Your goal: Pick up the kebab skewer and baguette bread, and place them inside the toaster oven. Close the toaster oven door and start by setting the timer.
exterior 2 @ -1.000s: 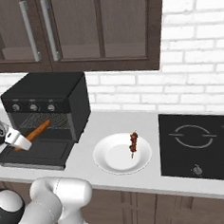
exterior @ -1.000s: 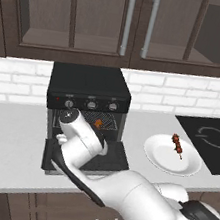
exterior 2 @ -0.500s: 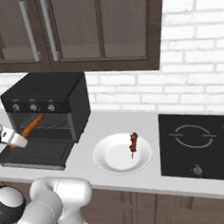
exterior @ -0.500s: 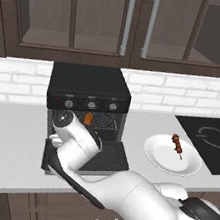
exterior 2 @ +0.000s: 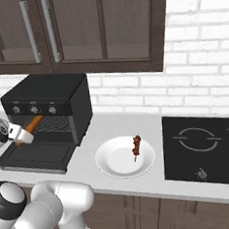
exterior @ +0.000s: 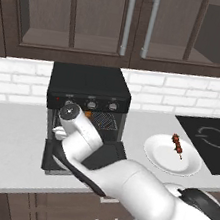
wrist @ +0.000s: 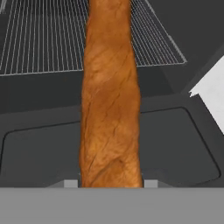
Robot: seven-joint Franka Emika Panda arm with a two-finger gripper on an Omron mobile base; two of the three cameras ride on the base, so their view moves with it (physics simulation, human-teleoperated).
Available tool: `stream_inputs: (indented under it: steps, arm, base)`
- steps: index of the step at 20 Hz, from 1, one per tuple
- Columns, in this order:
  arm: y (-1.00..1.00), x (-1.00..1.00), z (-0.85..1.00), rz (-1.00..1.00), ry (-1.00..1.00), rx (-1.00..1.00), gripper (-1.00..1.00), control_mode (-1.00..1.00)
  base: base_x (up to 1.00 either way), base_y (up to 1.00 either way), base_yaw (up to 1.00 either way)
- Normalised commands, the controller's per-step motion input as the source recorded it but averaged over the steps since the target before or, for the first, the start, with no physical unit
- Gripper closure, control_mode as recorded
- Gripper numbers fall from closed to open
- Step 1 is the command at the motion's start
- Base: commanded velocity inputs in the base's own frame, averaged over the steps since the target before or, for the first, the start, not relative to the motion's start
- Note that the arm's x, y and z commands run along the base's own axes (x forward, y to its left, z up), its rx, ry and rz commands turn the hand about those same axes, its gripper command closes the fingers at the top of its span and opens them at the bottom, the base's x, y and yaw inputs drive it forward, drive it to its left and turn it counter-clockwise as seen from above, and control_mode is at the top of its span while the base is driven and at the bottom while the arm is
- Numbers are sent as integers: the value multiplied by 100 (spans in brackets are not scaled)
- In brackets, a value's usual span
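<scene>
Baguette bread (wrist: pixel 110 96): clamped in the end effector (exterior 2: pixel 22 136), pointing into the toaster oven (exterior 2: pixel 48 109) above the lowered toaster oven door (exterior 2: pixel 34 156), tip over the wire rack (wrist: pixel 41 37). Kebab skewer (exterior 2: pixel 136 146): on white plate (exterior 2: pixel 115 162), right, on the table (exterior 2: pixel 156 183). Risk: loaf sits angled; releasing short could leave its tail on the door, blocking closure.
</scene>
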Motion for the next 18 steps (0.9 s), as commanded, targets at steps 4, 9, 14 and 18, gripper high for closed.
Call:
stream_inputs:
  steps: [4, 9, 14, 18]
  arm:
    - [0, 41, 39, 0, 0, 0, 100, -100]
    - [0, 42, 8, 0, -3, 0, 100, -100]
    - [0, 10, 0, 1, -17, 0, 100, -100]
    - [-5, 1, 0, 2, -22, 0, 100, -100]
  base:
    - [0, 0, 0]
    - [0, 0, 0]
    - [0, 0, 0]
    - [0, 0, 0]
